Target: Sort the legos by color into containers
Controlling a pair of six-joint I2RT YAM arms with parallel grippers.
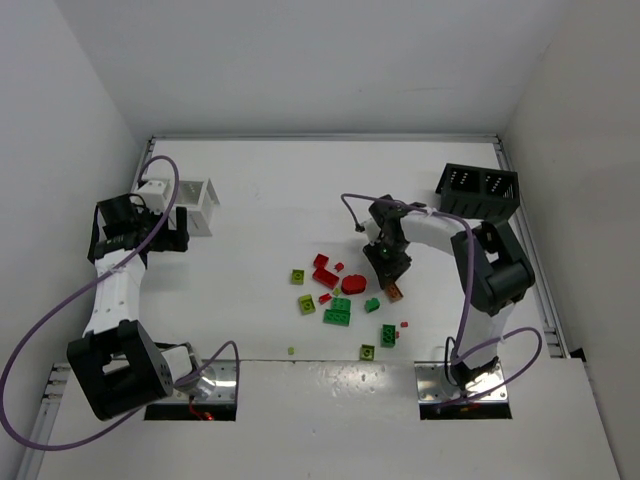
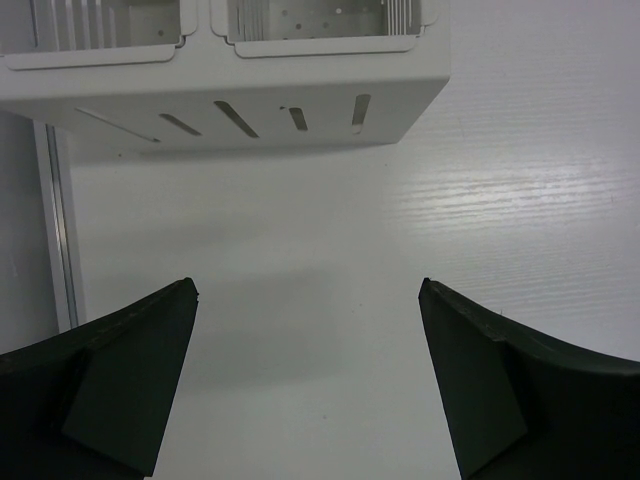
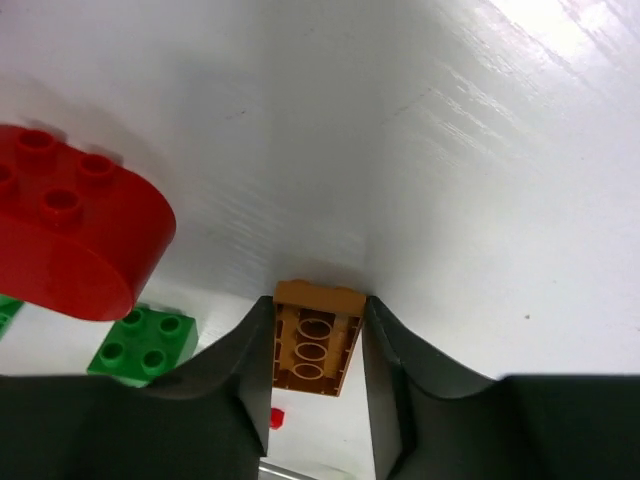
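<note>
One orange-tan brick [image 3: 318,338] pinched between the right jaws, closed in to its width, a long side against each inner face, hollow underside turned to the wrist camera. Sitting at the right edge of the lego scatter [image 1: 338,317] in the middle of the table [image 1: 270,190], just right of the flat round red piece [image 3: 70,240] and a small green brick [image 3: 150,345]. Hard to tell whether lifted clear or touching the table.

Gripped with its far end poking just past the tips, so best to hold the squeeze steady and rise straight up before any sideways travel. No dragging, no clipping the red round piece close on the left. Looks a light, hard, slick bit of plastic, likely to twist or pop out if jerked.

Then swing far and right toward the black perforated bin [image 1: 478,190], the nearer container for this arm, well apart from the pile. Come in above the rim, centre over one compartment, and let go low to avoid a bounce into the neighbouring half. Worth reserving that compartment for orange-tan alone.

Over on the left, left jaws spread wide and holding nothing, hovering over bare table, facing the white slatted bin [image 2: 250,110] close by, out of the way.
</note>
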